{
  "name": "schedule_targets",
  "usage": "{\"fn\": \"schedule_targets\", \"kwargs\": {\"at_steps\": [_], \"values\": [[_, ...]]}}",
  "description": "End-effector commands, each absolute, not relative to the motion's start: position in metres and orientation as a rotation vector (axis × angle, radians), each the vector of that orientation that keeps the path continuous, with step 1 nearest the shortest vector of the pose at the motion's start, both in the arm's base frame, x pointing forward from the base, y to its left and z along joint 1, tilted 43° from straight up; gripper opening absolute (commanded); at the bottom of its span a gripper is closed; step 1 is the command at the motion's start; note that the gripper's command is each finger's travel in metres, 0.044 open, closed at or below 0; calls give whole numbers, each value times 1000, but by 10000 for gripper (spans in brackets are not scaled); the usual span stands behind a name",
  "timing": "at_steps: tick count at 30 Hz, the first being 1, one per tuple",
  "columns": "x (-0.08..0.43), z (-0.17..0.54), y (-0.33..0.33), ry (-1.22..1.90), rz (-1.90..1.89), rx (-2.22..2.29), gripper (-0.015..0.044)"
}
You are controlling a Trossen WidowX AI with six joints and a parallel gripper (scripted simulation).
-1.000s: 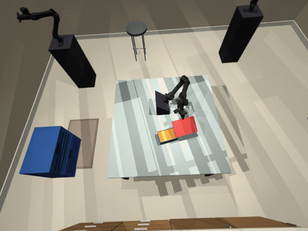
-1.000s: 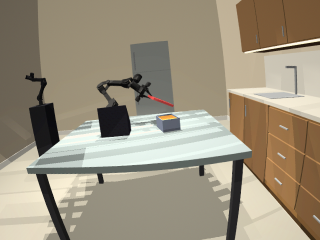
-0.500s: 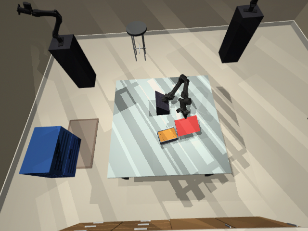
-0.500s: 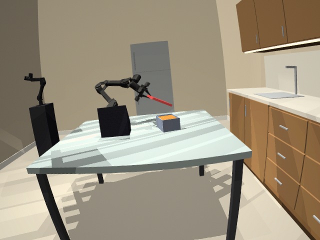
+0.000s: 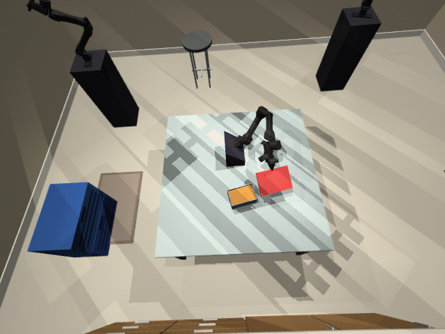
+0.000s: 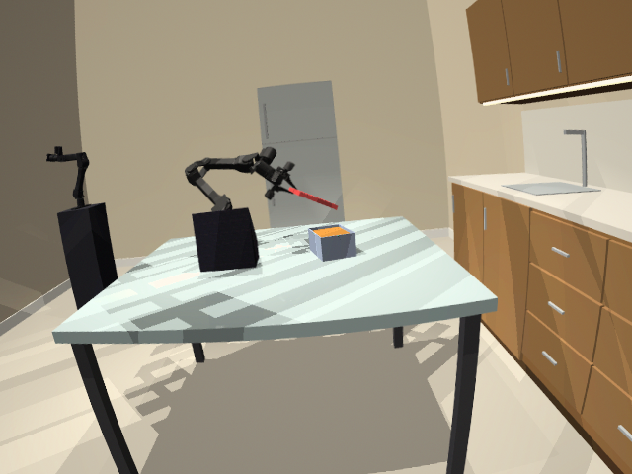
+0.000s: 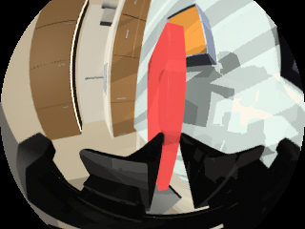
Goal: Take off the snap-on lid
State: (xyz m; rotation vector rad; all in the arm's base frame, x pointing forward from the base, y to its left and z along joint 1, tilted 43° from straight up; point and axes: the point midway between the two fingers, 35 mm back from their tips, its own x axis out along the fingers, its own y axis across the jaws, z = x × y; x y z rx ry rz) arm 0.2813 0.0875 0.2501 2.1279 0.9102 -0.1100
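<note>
The red lid [image 5: 274, 181] [image 6: 315, 197] [image 7: 167, 91] is in the air above the table, off the box. In the exterior view it slopes down away from the fingers. My gripper [image 5: 272, 168] [image 6: 290, 189] [image 7: 171, 136] is shut on one edge of the lid. The storage box [image 5: 244, 204] [image 6: 337, 248] [image 7: 201, 60] is blue-grey, stands upright and open on the table, and shows orange inside. In the top view the lid hangs just right of the box. The lid's underside is mostly hidden.
The pale table [image 5: 201, 229] [image 6: 398, 280] bears everything. The arm's black base block [image 5: 234, 154] [image 6: 224, 242] stands near the box. Off the table are a blue cabinet [image 5: 68, 216], a stool [image 5: 197, 40] and two black pedestals [image 5: 111, 93] [image 5: 346, 46] with arms.
</note>
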Motion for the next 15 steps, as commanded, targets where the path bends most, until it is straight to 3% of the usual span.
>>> {"fn": "schedule_targets", "kwargs": {"at_steps": [1,15], "values": [[279,262,91,885,-92,2130,0],[271,282,110,885,-90,2132,0]]}}
